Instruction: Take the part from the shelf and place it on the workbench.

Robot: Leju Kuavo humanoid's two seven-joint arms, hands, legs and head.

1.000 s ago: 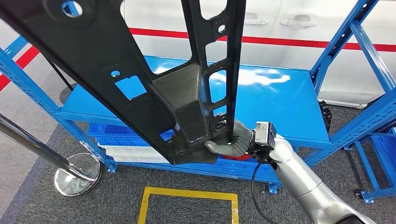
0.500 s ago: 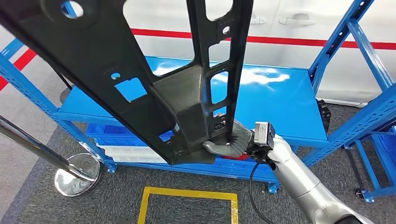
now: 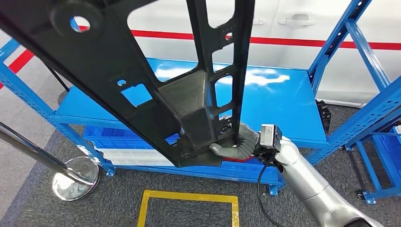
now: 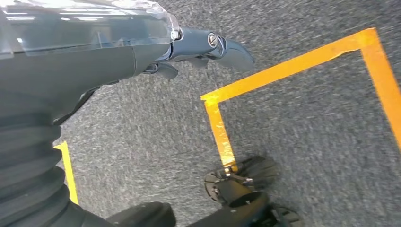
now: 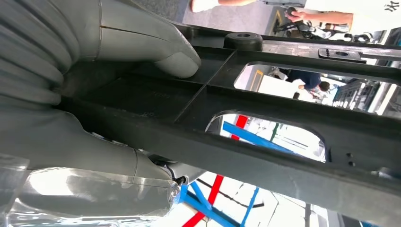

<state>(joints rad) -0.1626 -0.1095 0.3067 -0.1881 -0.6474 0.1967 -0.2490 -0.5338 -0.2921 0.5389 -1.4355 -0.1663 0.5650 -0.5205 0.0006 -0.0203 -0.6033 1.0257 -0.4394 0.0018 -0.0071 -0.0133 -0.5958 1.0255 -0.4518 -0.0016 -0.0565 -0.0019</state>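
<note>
left hand [image 4: 208,47]: hangs over grey carpet, fingers part-curled, holds nothing | part [image 3: 142,90]: large black frame, raised above blue shelf [image 3: 283,109] | right hand [image 3: 234,144]: grips part's lower end, thumb [image 5: 156,52] pressed on it

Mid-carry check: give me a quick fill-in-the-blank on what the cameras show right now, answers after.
1. The black part is gripped at its lower end by the robot's ____ hand.
2. The rack behind the part is painted ____.
3. The tape square on the carpet is ____.
4. The left hand hangs over the ____.

Answers: right; blue; yellow; carpet
</note>
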